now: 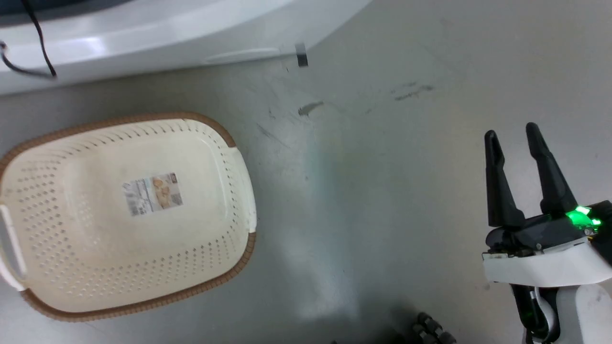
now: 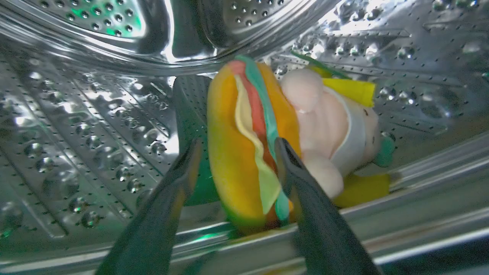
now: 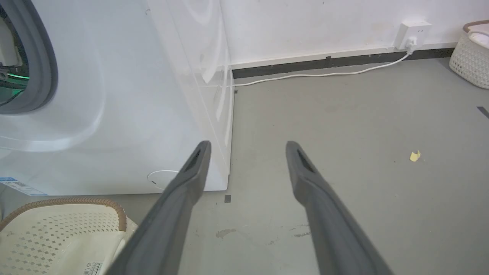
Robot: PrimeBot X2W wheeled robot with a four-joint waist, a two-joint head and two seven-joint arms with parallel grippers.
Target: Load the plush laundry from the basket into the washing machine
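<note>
The orange bun-shaped plush (image 2: 229, 133) with green and red stripes lies in the shiny steel drum (image 2: 95, 114) of the washing machine (image 3: 114, 114). The peach-white-yellow doll (image 2: 328, 118) rests against its right side. My left gripper (image 2: 237, 151) is inside the drum, open, its fingers straddling the bun; the left finger stands apart from it. The cream basket (image 1: 119, 118) sits on the floor at the left with nothing but its paper label (image 1: 153, 193) inside. My right gripper (image 1: 511, 133) hovers open over bare floor at the lower right, holding nothing.
The washer's white front (image 1: 143, 33) runs across the top of the head view, with a black cable (image 1: 40, 43) hanging over it. The right wrist view shows the grey gasket (image 3: 46, 68), a white cord (image 3: 324, 73) along the wall, another pale basket (image 3: 471, 57) and a yellow scrap (image 3: 415, 155).
</note>
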